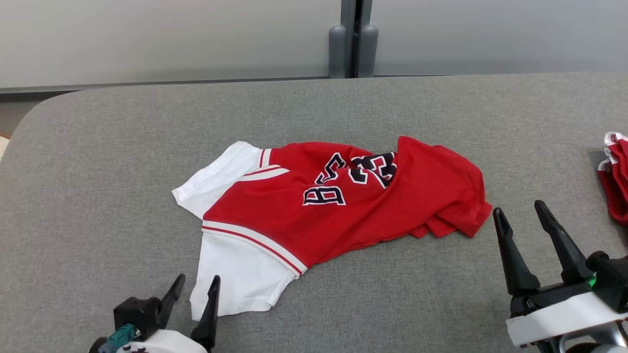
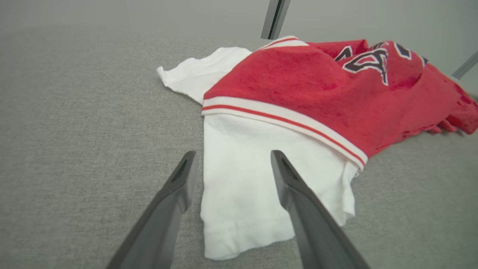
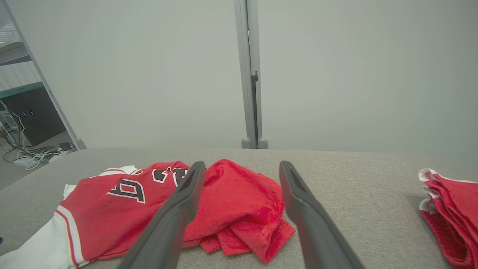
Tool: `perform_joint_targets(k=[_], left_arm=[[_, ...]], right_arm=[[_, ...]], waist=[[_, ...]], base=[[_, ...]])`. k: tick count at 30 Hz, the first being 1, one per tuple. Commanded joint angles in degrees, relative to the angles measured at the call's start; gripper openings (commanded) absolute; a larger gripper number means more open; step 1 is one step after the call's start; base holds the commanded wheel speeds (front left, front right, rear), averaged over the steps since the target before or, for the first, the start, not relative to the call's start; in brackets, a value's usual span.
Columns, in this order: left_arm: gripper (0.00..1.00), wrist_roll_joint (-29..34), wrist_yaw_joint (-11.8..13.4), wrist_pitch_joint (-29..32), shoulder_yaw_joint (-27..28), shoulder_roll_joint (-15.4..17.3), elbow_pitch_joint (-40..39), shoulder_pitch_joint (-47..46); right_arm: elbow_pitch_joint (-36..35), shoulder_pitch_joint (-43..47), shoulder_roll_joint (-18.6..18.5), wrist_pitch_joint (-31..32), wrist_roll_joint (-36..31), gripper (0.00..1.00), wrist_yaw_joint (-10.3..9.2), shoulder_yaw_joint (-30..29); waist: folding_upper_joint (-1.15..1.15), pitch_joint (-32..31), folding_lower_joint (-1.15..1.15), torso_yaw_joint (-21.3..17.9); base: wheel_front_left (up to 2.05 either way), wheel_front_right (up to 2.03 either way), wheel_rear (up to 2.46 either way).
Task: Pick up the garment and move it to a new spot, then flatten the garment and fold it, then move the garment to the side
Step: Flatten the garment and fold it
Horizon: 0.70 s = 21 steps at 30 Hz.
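Garment (image 1: 343, 201): red jersey with white sleeves, white rib bands carrying a red stripe, and dark lettering outlined in white. It lies crumpled about the middle of the grey surface (image 1: 98, 171), its body twisted and folded over itself and the lettering partly creased out of sight. One white sleeve (image 1: 235, 274) points toward the near edge; the bunched red hem lies at the end nearer the right edge. Left hand (image 1: 198, 278): near the near edge, fingers moderately apart, gripping nothing. In the left wrist view one finger sits just off the sleeve's side and the other over the white cloth; cannot tell if it touches. Right hand (image 1: 518, 207): fingers wide apart, empty, just beside the bunched hem but clear of it. Head view shows a second red-and-white cloth (image 1: 615, 176) at the right edge. Right wrist view adds a grey post (image 3: 249, 74) against the pale wall behind the far edge, and cables (image 3: 22, 155) on the floor past the left edge.
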Motion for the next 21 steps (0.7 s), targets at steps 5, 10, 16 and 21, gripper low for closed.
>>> perform_joint_targets(k=[5, 10, 16, 21], left_arm=[[1.00, -2.8, -1.3, 2.1, -0.2, -1.0, 8.0, -1.8], [0.23, -4.4, -2.5, 4.0, -0.6, -1.5, 12.1, -2.1], [0.00, -4.6, -2.9, 2.5, -0.5, -1.7, 14.0, -2.9], [0.00, -4.5, -3.1, 1.0, -0.3, -1.7, 14.3, -4.9]], right_arm=[[0.8, -0.8, 0.3, -0.9, 0.5, 1.00, 0.00, 0.0], [1.4, -0.9, 0.5, -1.2, 0.6, 1.00, 0.00, 0.1], [2.5, 0.8, 0.8, -0.8, 0.6, 1.00, 0.00, -1.5], [6.8, 1.3, 0.2, -0.6, 1.9, 1.00, -0.01, -2.9]], waist=[[0.00, 1.6, 0.00, -0.2], [0.00, 2.1, 0.00, -0.5], [0.00, 2.7, 0.00, -0.7], [0.00, 4.0, 0.00, -0.1]], base=[[0.00, 0.00, 0.00], [0.00, 0.00, 0.00], [0.00, 0.00, 0.00], [0.00, 0.00, 0.00]])
